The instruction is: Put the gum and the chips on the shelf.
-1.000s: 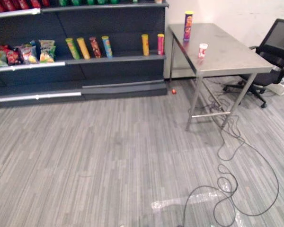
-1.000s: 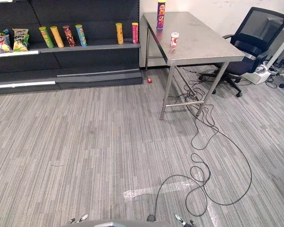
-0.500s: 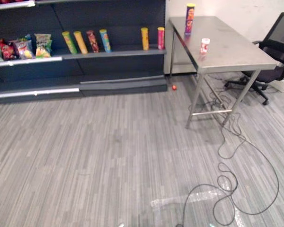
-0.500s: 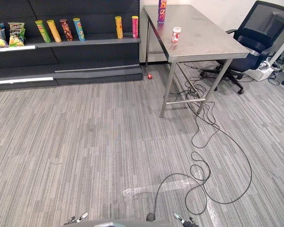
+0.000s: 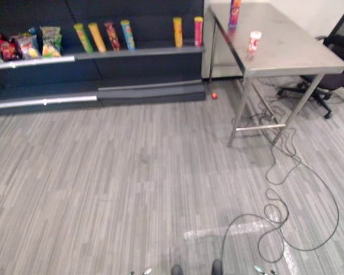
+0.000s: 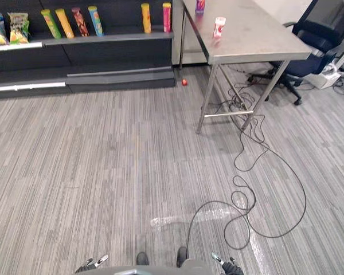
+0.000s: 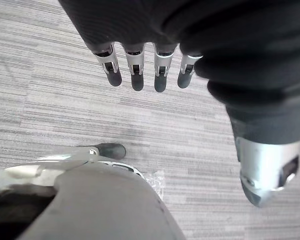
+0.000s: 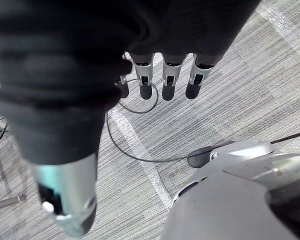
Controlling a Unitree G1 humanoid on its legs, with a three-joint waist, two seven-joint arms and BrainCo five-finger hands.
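Note:
A small white and red gum tub [image 5: 253, 41] stands on the steel table [image 5: 286, 54] at the far right. A tall purple chips can [image 5: 235, 11] stands upright at the table's back edge. The dark shelf [image 5: 103, 54] runs along the far left, next to the table. Both hands hang low over the carpet, far from table and shelf. My left hand [image 7: 136, 75] has straight fingers and holds nothing. My right hand [image 8: 167, 80] is likewise open and empty. Their fingertips peek in at the bottom edge of the right eye view [image 6: 94, 263], [image 6: 223, 264].
Several chip cans [image 5: 126, 34] and snack bags [image 5: 49, 41] stand on the shelf's middle board. A small red ball [image 5: 214, 95] lies on the floor by the shelf's right end. A black office chair [image 6: 318, 34] sits beyond the table. Wide grey carpet lies between me and the shelf.
The whole picture has shifted upward, so the camera has tipped down and moved. Gum, chips can and shelf stay where they were.

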